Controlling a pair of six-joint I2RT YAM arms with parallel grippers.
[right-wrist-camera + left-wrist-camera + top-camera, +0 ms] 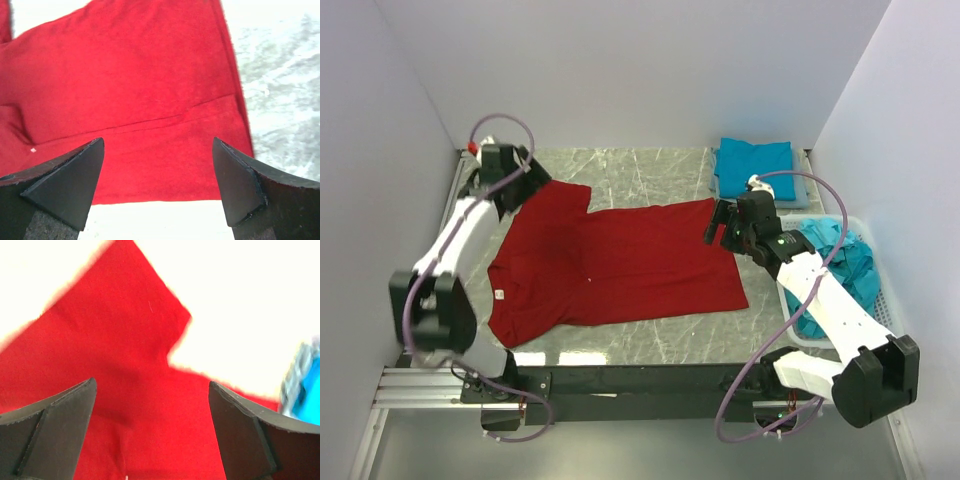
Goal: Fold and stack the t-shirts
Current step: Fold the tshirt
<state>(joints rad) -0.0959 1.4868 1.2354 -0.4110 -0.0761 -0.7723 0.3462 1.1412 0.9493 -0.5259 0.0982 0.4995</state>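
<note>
A deep red t-shirt (610, 262) lies spread flat on the marble table (620, 165), its neck label (500, 294) at the left. My left gripper (525, 185) hovers open over the far-left sleeve (125, 325), with red cloth below its fingers (60, 425). Over the shirt's far-right hem corner my right gripper (717, 228) stands open; its fingers (70, 180) frame the hem (165, 175) with nothing between them. A folded teal-blue t-shirt (755, 165) lies at the back right. More teal-blue t-shirts (845, 262) are bunched in the basket.
A white mesh basket (882, 290) stands at the right edge of the table, beside my right arm. White walls close in the table on the left, back and right. A black rail runs along the near edge (640, 380).
</note>
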